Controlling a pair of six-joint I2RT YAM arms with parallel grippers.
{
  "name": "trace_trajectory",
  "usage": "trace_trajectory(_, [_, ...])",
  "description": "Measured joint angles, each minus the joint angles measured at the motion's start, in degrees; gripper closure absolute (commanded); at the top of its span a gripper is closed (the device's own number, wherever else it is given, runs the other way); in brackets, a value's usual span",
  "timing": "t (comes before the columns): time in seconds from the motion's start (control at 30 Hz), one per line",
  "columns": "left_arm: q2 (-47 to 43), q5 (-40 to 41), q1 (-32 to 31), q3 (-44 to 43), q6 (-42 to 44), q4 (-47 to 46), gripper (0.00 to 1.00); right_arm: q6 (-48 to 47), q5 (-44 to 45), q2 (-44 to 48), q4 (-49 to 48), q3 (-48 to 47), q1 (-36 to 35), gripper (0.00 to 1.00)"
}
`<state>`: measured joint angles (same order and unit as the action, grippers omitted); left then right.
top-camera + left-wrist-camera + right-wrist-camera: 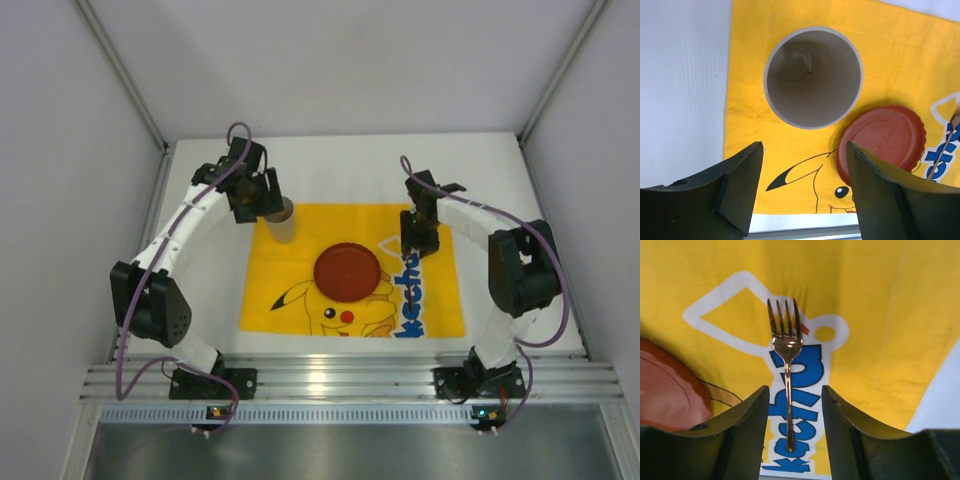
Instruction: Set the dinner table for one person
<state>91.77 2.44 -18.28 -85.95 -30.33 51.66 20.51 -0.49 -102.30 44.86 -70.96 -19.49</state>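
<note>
The white dinner table (330, 165) carries a yellow Pikachu-print cloth (300, 250). A red plate (346, 270) lies on the middle of the cloth. At the cloth's far left corner a beige cup (812, 77) stands upright and empty. My left gripper (804, 150) hovers open just off the cup, holding nothing. A copper-coloured fork (787, 370) lies flat on the blue lettering right of the plate (665, 395). My right gripper (795, 390) is open and straddles the fork's handle, with a gap on each side.
An aluminium rail (350, 380) runs along the near edge, with both arm bases bolted to it. White walls and metal posts (125, 75) enclose the table on three sides. Bare white tabletop (680, 90) borders the cloth on the left.
</note>
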Motion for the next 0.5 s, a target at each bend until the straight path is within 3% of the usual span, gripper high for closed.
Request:
trace_trajectory(0.2, [1.29,-0.09,-1.14,-1.33,-0.07,-0.17,0.28,-1.2,3.8,5.7,2.89,-1.05,4.68,0.54])
trace_trajectory(0.5, [6.05,-3.04,-2.51,-1.38,0.0,-1.36,0.29,-1.7,12.07,16.76,5.18,6.14,31.3,0.57])
